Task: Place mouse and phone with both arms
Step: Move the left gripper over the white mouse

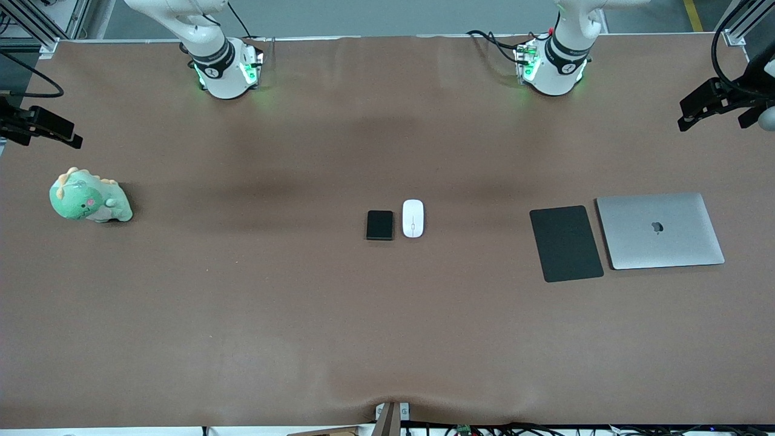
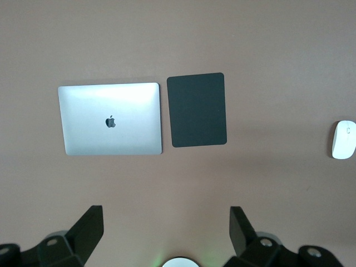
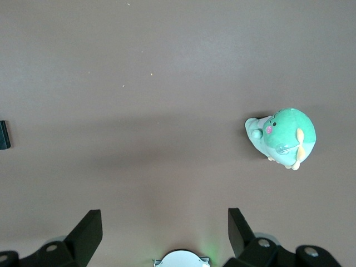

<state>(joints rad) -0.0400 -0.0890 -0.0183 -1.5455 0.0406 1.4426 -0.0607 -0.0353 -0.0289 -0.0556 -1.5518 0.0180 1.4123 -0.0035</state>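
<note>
The white mouse (image 1: 413, 218) lies in the middle of the brown table, with the small black phone (image 1: 379, 224) right beside it toward the right arm's end. Both arms are raised above their bases, and their grippers are at the side edges of the front view. My left gripper (image 2: 165, 211) is open and empty, high over the table near its base; its wrist view shows the mouse (image 2: 344, 139) at the edge. My right gripper (image 3: 162, 214) is open and empty, high over the table near its base; its wrist view shows an edge of the phone (image 3: 3, 135).
A black mouse pad (image 1: 566, 243) (image 2: 197, 109) and a closed silver laptop (image 1: 660, 230) (image 2: 109, 119) lie side by side toward the left arm's end. A green plush dinosaur (image 1: 88, 197) (image 3: 282, 136) sits toward the right arm's end. My black grippers (image 1: 42, 124) (image 1: 714, 103) overhang both table ends.
</note>
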